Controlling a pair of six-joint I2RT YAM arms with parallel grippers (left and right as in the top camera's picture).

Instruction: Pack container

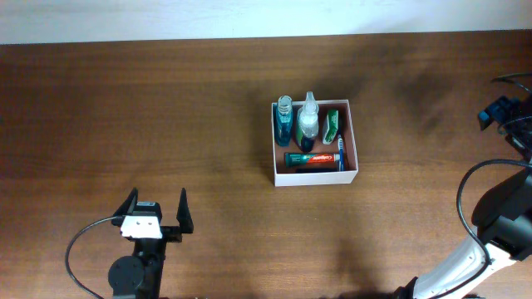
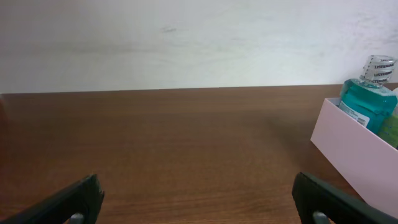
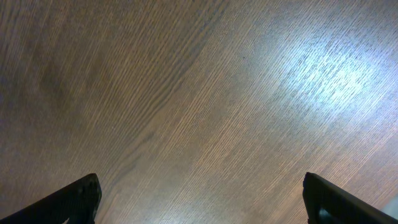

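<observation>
The container (image 1: 317, 176), a shallow white box with a reddish-brown inside, sits right of the table's middle. In it are a blue mouthwash bottle (image 1: 284, 121), a clear bottle (image 1: 308, 123), a green packet (image 1: 331, 124), a blue toothbrush (image 1: 339, 150) and a red toothpaste tube (image 1: 314, 159). My left gripper (image 1: 158, 208) is open and empty near the front left, far from the box. The left wrist view shows the box wall (image 2: 354, 149) and the mouthwash bottle (image 2: 367, 102) at its right, with the jaws (image 2: 199, 194) wide apart. My right gripper (image 3: 202, 196) is open over bare wood, at the table's far right edge (image 1: 501, 108).
The dark wooden table (image 1: 166, 108) runs to a pale wall at the back (image 2: 186, 43). Black cables loop beside the left arm (image 1: 79, 249) and the right arm (image 1: 465, 195).
</observation>
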